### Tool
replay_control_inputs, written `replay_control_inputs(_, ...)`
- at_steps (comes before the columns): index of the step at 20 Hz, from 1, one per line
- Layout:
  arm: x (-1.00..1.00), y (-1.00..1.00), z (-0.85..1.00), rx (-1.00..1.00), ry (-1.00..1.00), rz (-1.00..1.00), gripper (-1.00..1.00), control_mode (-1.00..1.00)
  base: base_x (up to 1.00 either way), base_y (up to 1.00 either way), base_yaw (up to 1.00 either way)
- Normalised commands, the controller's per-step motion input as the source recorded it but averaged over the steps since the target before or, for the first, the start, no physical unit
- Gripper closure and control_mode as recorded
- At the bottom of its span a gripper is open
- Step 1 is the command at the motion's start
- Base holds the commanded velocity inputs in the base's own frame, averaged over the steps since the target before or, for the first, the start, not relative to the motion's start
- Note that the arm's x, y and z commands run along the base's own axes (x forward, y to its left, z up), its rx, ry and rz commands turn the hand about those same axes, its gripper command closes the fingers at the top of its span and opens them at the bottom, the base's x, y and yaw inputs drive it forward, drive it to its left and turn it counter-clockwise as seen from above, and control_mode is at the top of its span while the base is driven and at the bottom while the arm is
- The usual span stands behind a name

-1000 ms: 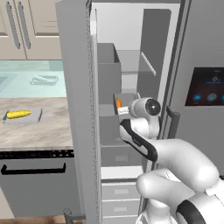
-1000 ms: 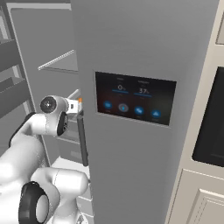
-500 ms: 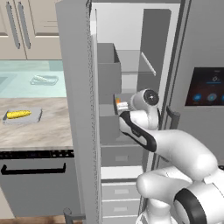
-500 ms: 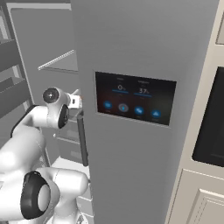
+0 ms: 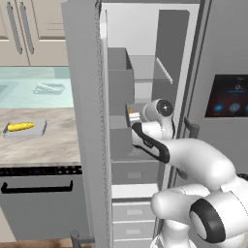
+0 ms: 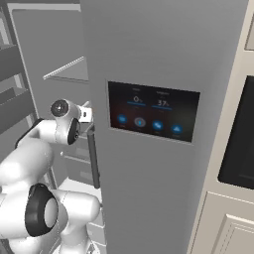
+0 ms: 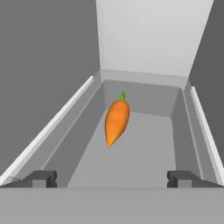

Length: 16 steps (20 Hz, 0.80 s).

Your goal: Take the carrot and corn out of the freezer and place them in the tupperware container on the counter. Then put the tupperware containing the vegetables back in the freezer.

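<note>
Gripper [image 7: 112, 178] jaws wide open, empty; carrot [image 7: 116, 122] lies ahead, centred between the fingertips, long axis running away from the hand, tip nearest.

Arm [image 5: 193, 162]: glossy white rounded shell segments, dark grey disc caps at joints. Black strip along forearm. Finger tips [image 7: 39, 178] small, dark, blocky.

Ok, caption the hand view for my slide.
Open gripper faces a stubby orange carrot lying in a grey freezer bin.
</note>
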Motion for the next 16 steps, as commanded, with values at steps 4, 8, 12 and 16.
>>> replay_control_inputs(4, 0.14, 0.00, -0.20, 0.00, -0.03, 0.00, -1.00, -1.00, 0.00, 0.00, 0.00)
replay_control_inputs(8, 0.11, 0.00, 0.18, 0.05, 0.07, 0.00, -1.00, -1.00, 0.00, 0.00, 0.00)
replay_control_inputs(12, 0.18, 0.00, 0.31, 0.05, 0.18, 0.00, -1.00, -1.00, 0.00, 0.00, 0.00)
replay_control_inputs(16, 0.24, 0.00, 0.01, 0.01, 0.11, 0.00, -1.00, -1.00, 0.00, 0.00, 0.00)
